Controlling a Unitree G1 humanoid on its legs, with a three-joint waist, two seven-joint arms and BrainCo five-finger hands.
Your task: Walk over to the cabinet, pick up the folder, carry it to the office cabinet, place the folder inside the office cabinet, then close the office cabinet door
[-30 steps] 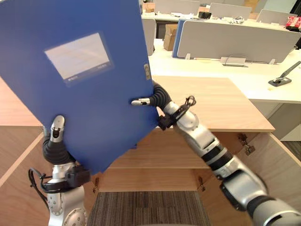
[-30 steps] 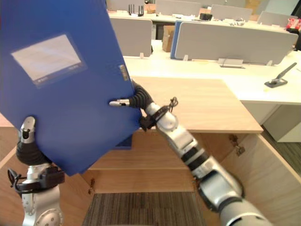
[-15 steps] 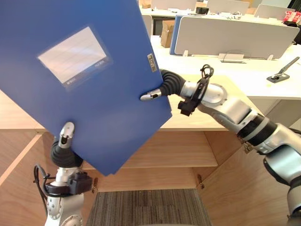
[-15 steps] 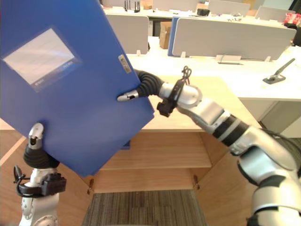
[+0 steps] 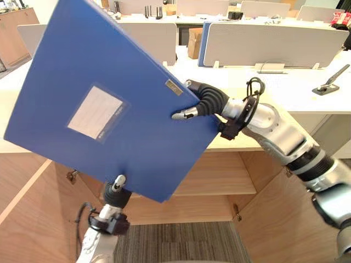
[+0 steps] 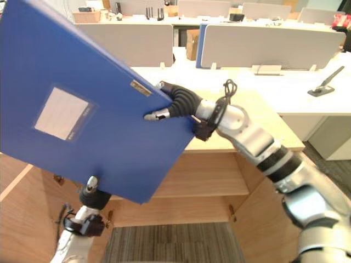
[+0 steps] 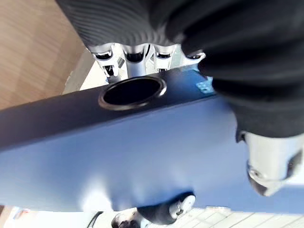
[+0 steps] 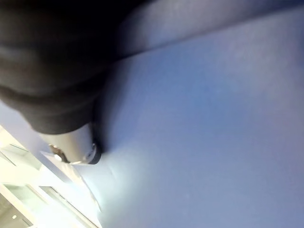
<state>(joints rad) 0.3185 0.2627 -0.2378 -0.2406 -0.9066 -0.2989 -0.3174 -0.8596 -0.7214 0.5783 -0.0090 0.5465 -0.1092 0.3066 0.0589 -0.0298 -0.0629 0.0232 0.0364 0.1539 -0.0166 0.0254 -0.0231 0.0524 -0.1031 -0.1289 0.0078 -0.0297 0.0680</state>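
Note:
A large blue folder (image 5: 118, 104) with a white label (image 5: 94, 112) hangs tilted before the open cabinet. My right hand (image 5: 204, 101) is shut on its right edge, thumb (image 8: 71, 147) pressed on the blue face. My left hand (image 5: 116, 193) sits under the folder's lower edge. Its fingers (image 7: 135, 54) run straight behind the spine with the ring hole (image 7: 133, 91). Its thumb (image 7: 266, 161) lies by the front face.
The wooden cabinet stands open below, with a shelf (image 5: 219, 181), a door (image 5: 22, 186) swung out at the left and another door (image 5: 274, 219) at the right. Its top (image 6: 274, 131) shows past the right arm. White desks with grey partitions (image 5: 274, 44) stand behind.
The folder has turned counterclockwise and swung lower to the left. My right hand moved with its edge. My left hand slid down to the lower edge and its fingers straightened.

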